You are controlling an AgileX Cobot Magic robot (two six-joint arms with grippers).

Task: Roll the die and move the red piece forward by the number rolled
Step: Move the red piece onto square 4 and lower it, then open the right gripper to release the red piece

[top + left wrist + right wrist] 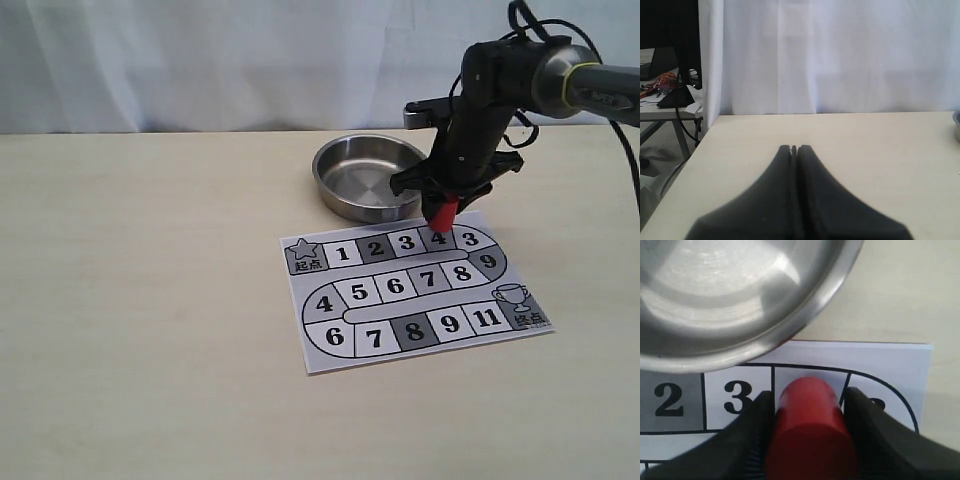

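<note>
Right gripper [441, 212] reaches down over the top row of the paper board [312, 345]. It is clamped on the red piece [442, 214], one dark finger on each side of the cylinder. The wrist view shows both fingers pressed against the cylinder's sides.

Red piece: roughly upright, its lower end at the grey square marked 4, between the two squares marked 3. Cannot tell whether its base touches the paper or sits just above it.

Steel bowl [330, 186] stands on the table [150, 300] just beside the board's far edge. In the right wrist view its rim overlaps the paper's edge near squares 2 and 3. The visible part of its inside shows only reflections.

Left gripper [794, 149]: fingers pressed together, nothing between them. It points across bare tabletop toward the white curtain [840, 55]. It does not show in the exterior view.
</note>
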